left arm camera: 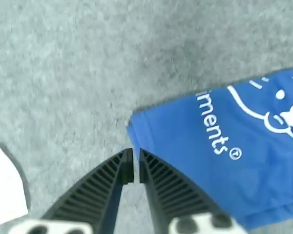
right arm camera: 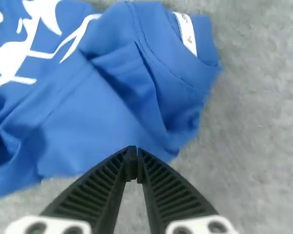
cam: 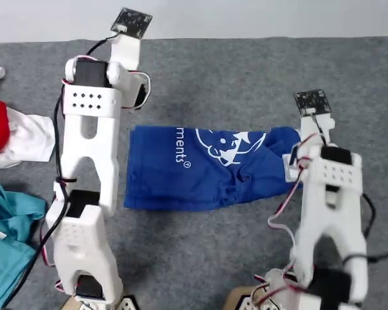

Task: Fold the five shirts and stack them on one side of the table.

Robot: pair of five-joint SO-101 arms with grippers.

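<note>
The left hand (left arm camera: 133, 158) is keeping its fingers pressed together with only a thin slit between them, its tips sitting just beside the hemmed corner of the blue shirt (left arm camera: 219, 180); no cloth is showing in that slit. The right hand (right arm camera: 131, 153) is likewise pressing its fingers together, the tips lying at the shirt's edge below the collar, though whether any fabric is caught there I cannot tell. The blue shirt is lying partly folded and rumpled in the middle of the grey surface (cam: 246, 71), between the two arms, white print facing up. Well off to the left side, a red and white shirt (cam: 19, 139) and a teal shirt (cam: 10, 232) are lying crumpled at the surface's edge.
</note>
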